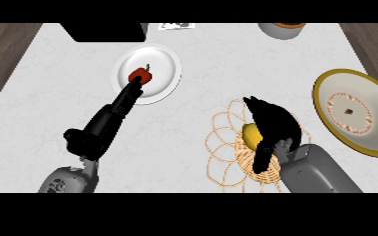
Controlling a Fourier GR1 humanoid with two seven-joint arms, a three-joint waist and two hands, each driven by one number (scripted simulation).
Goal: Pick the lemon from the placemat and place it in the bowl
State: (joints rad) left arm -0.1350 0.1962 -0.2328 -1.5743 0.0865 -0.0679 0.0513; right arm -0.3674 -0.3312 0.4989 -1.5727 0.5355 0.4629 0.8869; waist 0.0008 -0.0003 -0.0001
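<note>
White counter: right hand (275, 125) open beside yellow lemon (252, 135) (on woven placemat (225, 150)); left hand (111, 117) straight-fingered.

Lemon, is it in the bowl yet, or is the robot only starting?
Nothing is finished yet. The lemon is on the woven placemat, with the right hand open beside it. The bowl with the gold rim at the right edge has no lemon in it. Gripping, lifting, carrying and placing are left. The left hand stretches straight to the white plate with a red fruit.
</note>
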